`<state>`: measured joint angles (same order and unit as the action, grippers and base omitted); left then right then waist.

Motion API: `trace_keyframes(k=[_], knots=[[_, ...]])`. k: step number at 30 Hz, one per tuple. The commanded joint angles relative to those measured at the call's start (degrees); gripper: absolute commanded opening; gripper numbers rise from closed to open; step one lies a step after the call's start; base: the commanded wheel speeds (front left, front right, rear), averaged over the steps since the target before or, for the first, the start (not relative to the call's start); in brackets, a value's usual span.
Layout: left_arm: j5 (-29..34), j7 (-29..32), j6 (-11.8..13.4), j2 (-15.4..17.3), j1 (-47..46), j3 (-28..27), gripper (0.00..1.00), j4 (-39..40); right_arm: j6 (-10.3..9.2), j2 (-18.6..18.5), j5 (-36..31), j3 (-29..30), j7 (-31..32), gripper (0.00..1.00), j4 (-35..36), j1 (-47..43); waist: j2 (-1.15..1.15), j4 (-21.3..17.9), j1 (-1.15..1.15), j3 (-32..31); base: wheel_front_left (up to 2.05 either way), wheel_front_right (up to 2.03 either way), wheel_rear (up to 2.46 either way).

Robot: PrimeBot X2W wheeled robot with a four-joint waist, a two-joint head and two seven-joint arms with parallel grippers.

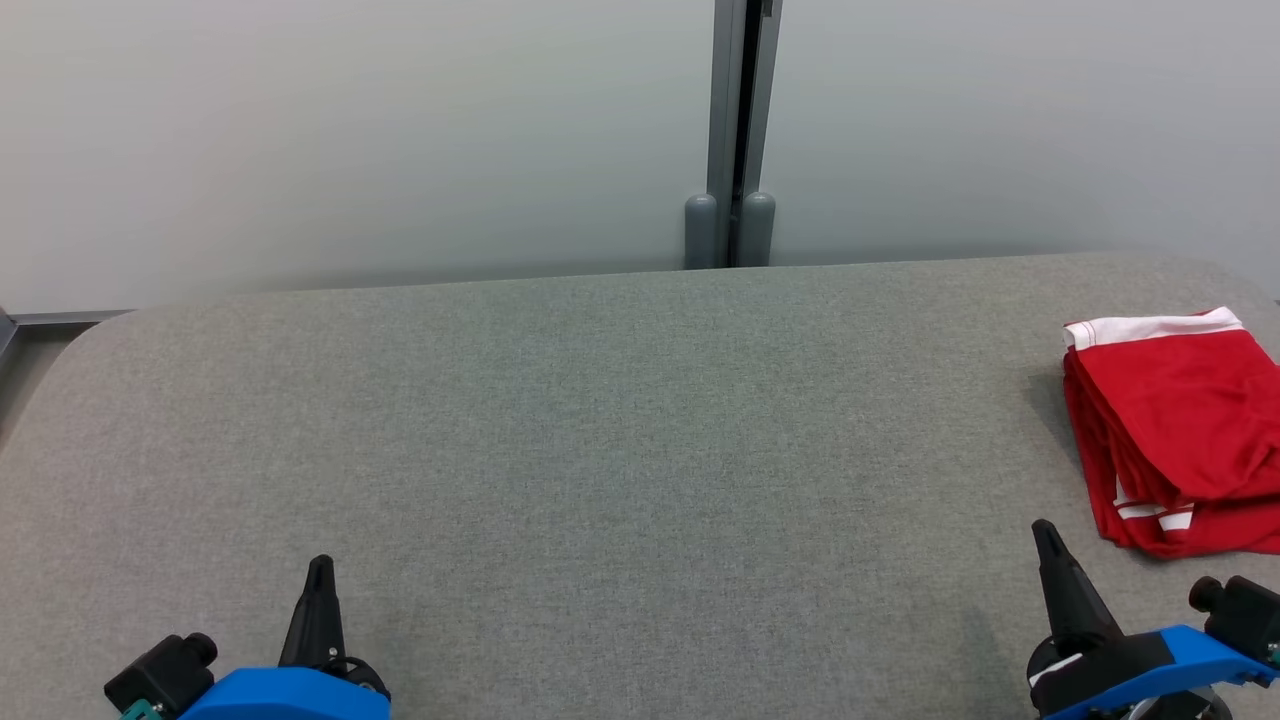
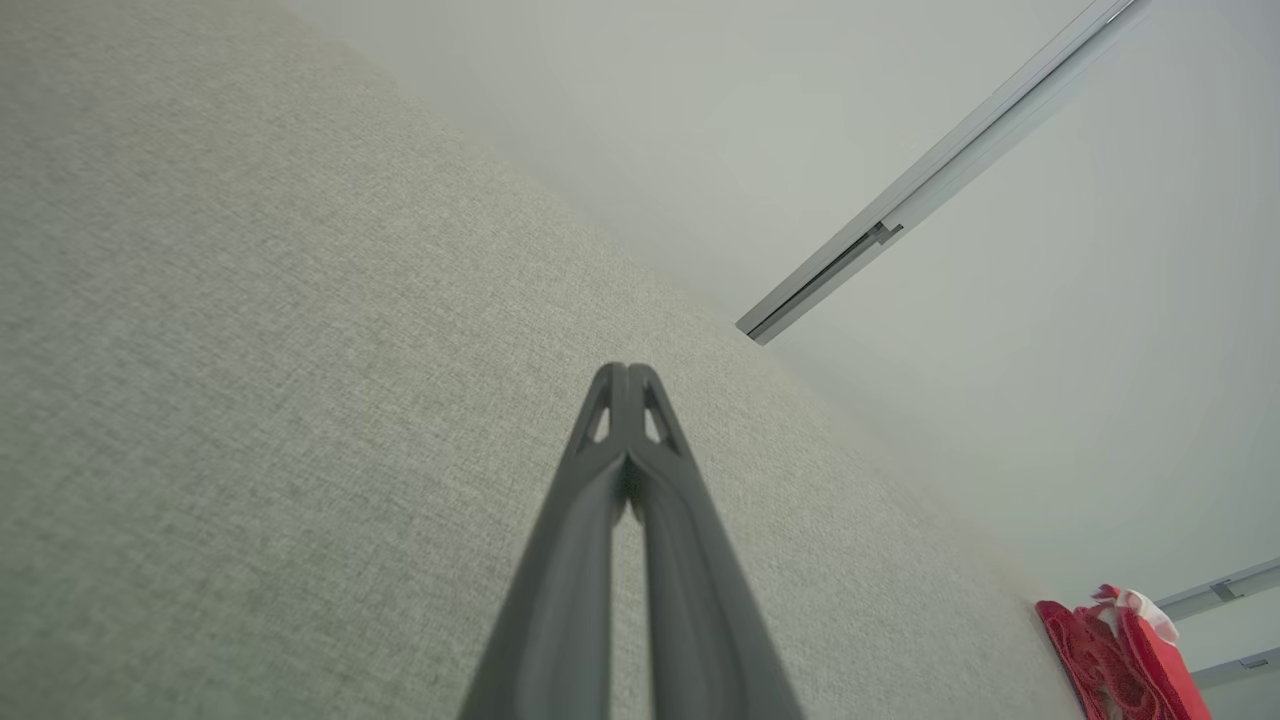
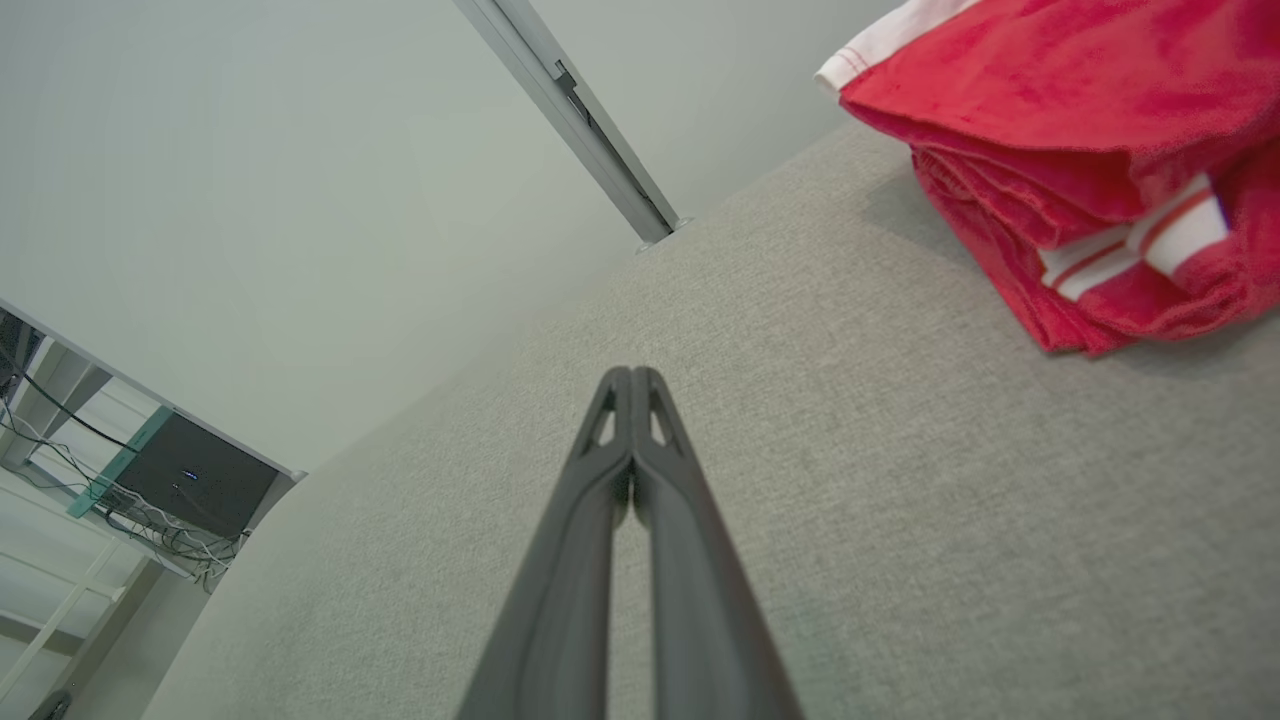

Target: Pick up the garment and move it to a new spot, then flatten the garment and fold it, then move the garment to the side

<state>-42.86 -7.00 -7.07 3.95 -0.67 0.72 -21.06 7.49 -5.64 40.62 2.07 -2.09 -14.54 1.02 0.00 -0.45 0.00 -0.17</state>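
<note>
Sitting at the lower left of the head view, my left gripper has its two fingers pressed together on nothing. My right gripper, at the lower right, is pressed together and empty as well. The red garment lies folded at the far right of the frame, partly cut off by its edge, near my right fingertip but apart from it.

I think the risk is all on that right side. If my right arm swung outward, the pointed finger could snag the loose lower corner, where a white-striped hem pokes out, and drag the stacked layers open. A shove could also slide the pile toward the rounded right edge of the grey surface.

From left to right, my fingers are hard, dark and tapered, with small triangular cut-outs near the tips. The surface is matte woven cloth, padded-looking, with rounded corners. The garment looks thin and soft, its layers rippled along the left side, with a white band across the top.
</note>
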Motion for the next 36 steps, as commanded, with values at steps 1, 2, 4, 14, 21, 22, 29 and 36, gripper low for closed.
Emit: trace_keyframes(k=[1,2,4,14,21,22,29,36], knots=[[-1.38,0.36,-0.18,0.22,-1.88,-0.43,0.0,1.14,0.0,0.06,1.5,0.33,0.18,0.0,0.82,1.94,0.0,0.01,0.0,0.0,0.0,0.0,0.0],[-2.14,0.55,-0.18,0.2,-1.94,-0.55,0.0,1.22,0.0,0.11,2.3,0.4,0.33,0.0,0.83,2.01,0.0,0.01,0.0,0.01,0.0,0.0,0.0],[-3.67,1.0,-0.2,0.16,-2.04,-0.79,0.0,1.41,0.0,0.19,3.91,0.53,0.56,0.0,0.82,2.13,0.0,0.02,0.0,0.01,0.0,0.0,0.0],[-10.8,2.94,-0.26,-0.02,-2.73,-1.76,0.0,2.34,0.0,0.58,11.36,1.17,1.86,0.0,0.81,2.65,0.0,0.07,0.0,0.05,0.0,0.0,0.0],[-15.38,4.23,-0.3,-0.14,-3.09,-2.5,0.0,2.92,0.0,0.85,16.11,1.58,2.64,0.0,0.81,3.06,0.0,0.1,0.0,0.07,0.0,0.0,0.0],[-16.0,4.42,-0.3,-0.15,-3.15,-2.6,0.0,3.01,0.0,0.88,16.78,1.64,2.79,0.0,0.81,3.13,0.0,0.11,0.0,0.08,0.0,0.0,0.0],[-20.23,5.57,-0.34,-0.26,-3.56,-3.22,0.0,3.57,0.01,1.1,21.25,2.01,3.55,0.0,0.79,3.37,0.0,0.14,0.0,0.1,0.0,0.0,0.0],[-24.23,6.69,-0.39,-0.38,-3.95,-3.74,0.0,4.07,0.01,1.35,25.41,2.38,4.25,0.0,0.78,3.74,0.0,0.17,0.0,0.13,0.0,0.0,0.0]])
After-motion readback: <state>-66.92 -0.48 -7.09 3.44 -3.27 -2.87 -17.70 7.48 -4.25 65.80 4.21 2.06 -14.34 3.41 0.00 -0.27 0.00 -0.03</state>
